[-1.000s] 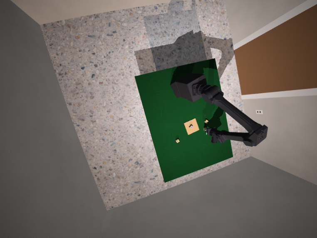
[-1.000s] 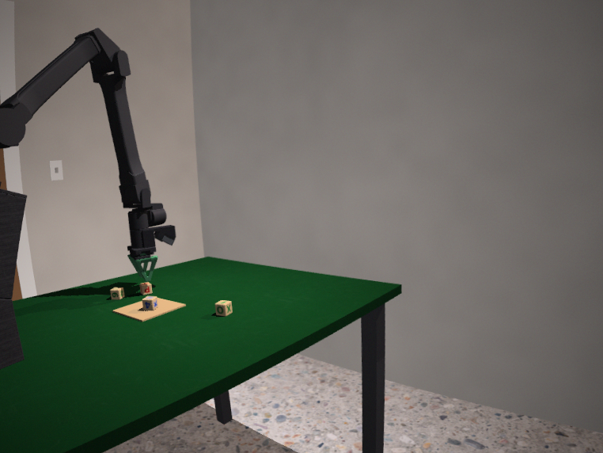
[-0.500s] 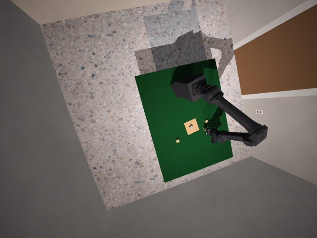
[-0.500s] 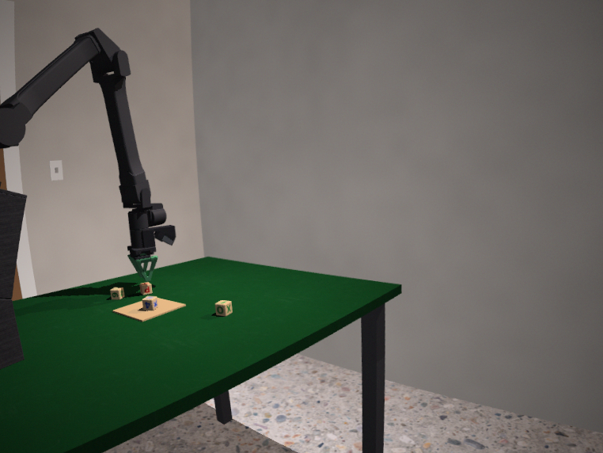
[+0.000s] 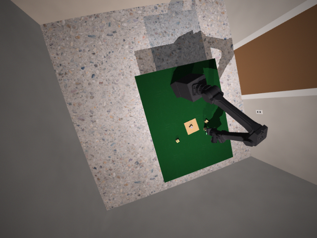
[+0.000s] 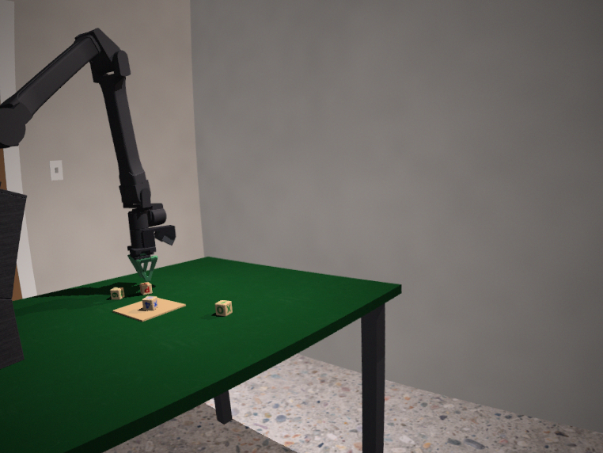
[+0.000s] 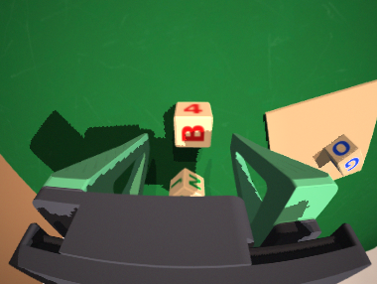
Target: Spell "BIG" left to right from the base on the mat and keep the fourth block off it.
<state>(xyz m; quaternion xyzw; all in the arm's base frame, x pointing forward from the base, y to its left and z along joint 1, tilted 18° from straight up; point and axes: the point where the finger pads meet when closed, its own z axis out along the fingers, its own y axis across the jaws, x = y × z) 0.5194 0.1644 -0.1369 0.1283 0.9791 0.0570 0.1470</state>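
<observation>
We are hovering the gripper point(image 7: 191, 163) – jaws spread, pinching nothing – over a pale wooden block point(image 7: 192, 125) showing a red B.

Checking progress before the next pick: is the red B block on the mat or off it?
Off. The red B block sits on the green table, left of the mat.

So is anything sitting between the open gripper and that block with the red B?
Nothing visible does. The gripper hangs open above the red B block, and another block, with a green letter, sits near that block.
</observation>
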